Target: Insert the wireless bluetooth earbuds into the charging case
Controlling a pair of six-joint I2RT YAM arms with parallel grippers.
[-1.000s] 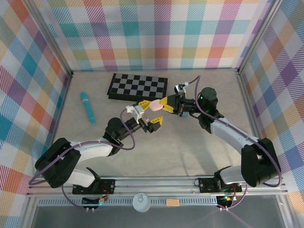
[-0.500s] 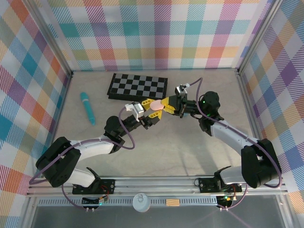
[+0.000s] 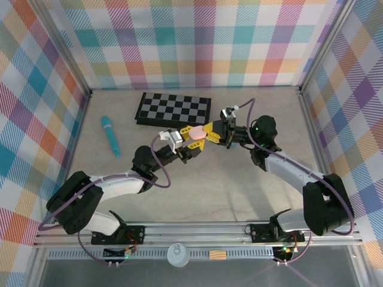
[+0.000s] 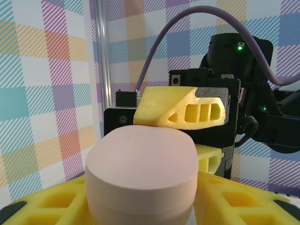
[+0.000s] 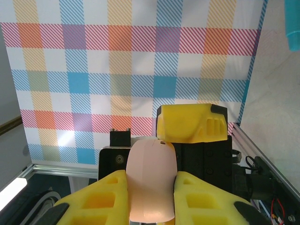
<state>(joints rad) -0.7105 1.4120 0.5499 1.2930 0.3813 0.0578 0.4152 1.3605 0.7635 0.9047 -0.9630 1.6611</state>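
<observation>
While it is held up above the table, the pink charging case [image 3: 196,133] sits between both sets of jaws. The right gripper [image 3: 205,134] reaches in from 3 o'clock, and its yellow fingers [image 5: 206,201] squeeze the case on two sides. The left gripper [image 3: 190,143] reaches in from 7 o'clock, and its yellow fingers [image 4: 243,201] press against the case too. The checkered board [image 3: 173,109] lies at 11 o'clock from the case. The teal stick [image 3: 110,136] lies at 9 o'clock.
</observation>
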